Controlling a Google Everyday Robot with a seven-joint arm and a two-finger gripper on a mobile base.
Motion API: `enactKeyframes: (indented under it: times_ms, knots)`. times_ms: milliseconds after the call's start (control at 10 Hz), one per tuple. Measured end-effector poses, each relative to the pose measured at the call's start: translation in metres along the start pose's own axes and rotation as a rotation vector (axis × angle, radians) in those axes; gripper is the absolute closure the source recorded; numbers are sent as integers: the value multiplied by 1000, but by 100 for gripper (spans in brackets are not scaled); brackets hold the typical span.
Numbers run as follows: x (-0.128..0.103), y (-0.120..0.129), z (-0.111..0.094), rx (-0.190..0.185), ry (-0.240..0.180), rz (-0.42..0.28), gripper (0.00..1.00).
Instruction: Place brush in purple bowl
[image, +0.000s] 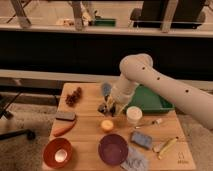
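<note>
Your robot's white arm (160, 85) reaches in from the right of the picture over the wooden table (90, 135). Its gripper (111, 107) hangs high over the middle of the tabletop, beside the left edge of the green tray (150, 100) and behind the small orange fruit (106, 125). You cannot tell from this view whether the gripper is released or clenched, or whether it grasps anything. A grey-blue oval thing (106, 89) shows just behind the gripper; whether the two touch cannot be told. What looks to be the brush (168, 146), one long yellow-handled piece, lies flat near the table's front right corner, well apart from the gripper. Its long axis runs on a diagonal: the pale end points front-left, toward the bowl, and the yellow end points back-right. The purple bowl (113, 149), one only, sits upright at the front edge, almost straight in front of the gripper. One blue sponge (141, 140) lies between bowl and brush. Your count of the rest: one orange bowl (47, 150) at the front left with something pale inside, one white cup (133, 115) just right of the gripper, and one bunch of dark grapes (74, 96) at the back left.
</note>
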Motion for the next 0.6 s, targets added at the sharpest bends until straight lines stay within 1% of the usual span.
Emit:
enactKeyframes:
  times_ms: [300, 600]
  knots:
    - [-9, 16, -6, -11, -27, 4, 100]
    - [-13, 31, -11, -24, -44, 11, 100]
